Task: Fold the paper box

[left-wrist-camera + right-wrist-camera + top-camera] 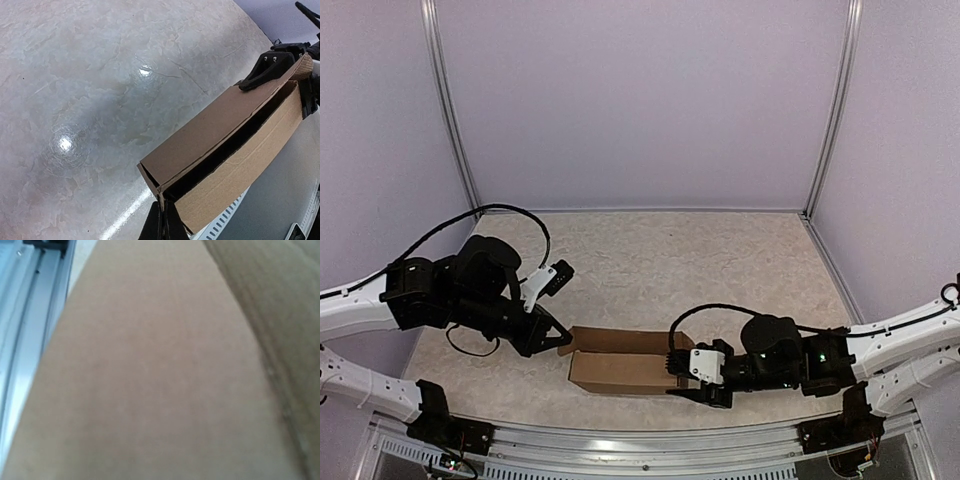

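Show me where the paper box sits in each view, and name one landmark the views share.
Top external: the paper box sits low, centre.
Left wrist: it slants from bottom centre to upper right.
Right wrist: blurred, it fills nearly the whole picture.
Shared landmark: the metal rail, along the bottom in the top view, bottom right in the left wrist view, far left in the right wrist view.

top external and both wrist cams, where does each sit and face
Top external: above and behind, looking down; both arms, left gripper and right gripper at the ends of the paper box.
Left wrist: looks along the box toward the right gripper; own fingers at bottom.
Right wrist: close against cardboard; no fingers show.
Shared: the box, in all three.
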Controlling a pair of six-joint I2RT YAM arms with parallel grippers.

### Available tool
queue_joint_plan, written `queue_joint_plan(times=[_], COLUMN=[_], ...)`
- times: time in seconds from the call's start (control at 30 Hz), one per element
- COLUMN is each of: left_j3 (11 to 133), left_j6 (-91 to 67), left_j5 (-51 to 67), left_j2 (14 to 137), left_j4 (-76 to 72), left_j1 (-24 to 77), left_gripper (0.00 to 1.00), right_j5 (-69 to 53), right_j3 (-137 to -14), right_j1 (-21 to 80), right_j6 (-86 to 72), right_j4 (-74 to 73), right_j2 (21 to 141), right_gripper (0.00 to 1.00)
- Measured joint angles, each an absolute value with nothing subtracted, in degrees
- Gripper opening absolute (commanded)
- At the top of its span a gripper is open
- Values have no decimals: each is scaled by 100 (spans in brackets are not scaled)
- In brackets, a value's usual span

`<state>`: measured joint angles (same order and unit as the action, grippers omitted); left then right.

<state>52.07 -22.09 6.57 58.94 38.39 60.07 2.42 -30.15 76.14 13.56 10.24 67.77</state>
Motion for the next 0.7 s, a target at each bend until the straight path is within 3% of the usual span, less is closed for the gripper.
queue_joint_plan(times=[0.7], left_j3=[4641], left_j6=[-3570], left_j5=[54], left_j2=[5927], left_j4=[2762], left_j1=[6093], left_gripper=[0], right_j5=[1129], right_j3=[-2720], right_j1=[7758], right_j6=[499], right_j4=[1651], right_j2=[7061], right_gripper=[7])
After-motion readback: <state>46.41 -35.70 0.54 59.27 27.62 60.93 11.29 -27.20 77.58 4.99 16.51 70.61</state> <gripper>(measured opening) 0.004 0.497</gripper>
